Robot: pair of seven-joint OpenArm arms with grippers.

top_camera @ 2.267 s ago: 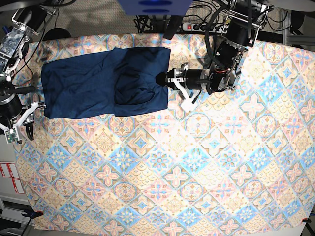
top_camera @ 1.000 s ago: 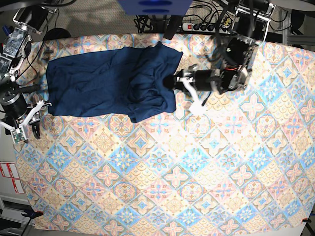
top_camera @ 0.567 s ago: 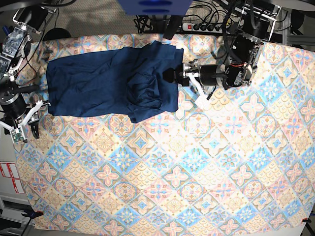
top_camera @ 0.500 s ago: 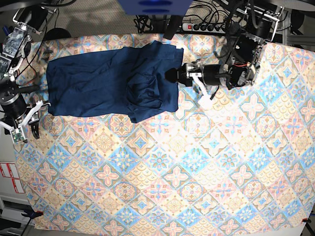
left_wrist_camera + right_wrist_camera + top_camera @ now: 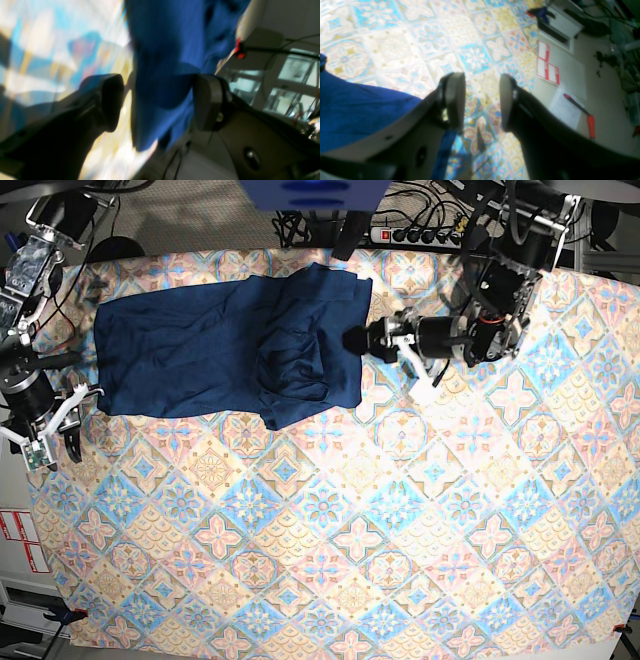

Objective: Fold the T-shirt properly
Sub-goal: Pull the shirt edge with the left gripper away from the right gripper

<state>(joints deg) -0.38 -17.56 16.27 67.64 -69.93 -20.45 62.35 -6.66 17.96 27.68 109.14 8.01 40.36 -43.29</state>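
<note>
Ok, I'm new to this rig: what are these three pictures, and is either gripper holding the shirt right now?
The base view looks straight down on a patterned tablecloth with two robot arms. The other two pictures come from cameras on the wrists. The dark blue T-shirt lies partly folded and rumpled. The left gripper is open beside the shirt's edge; in its blurred wrist view, cloth shows between the spread fingers, not pinched. The right gripper is also open, at the shirt's opposite end. Nothing is held.
</note>
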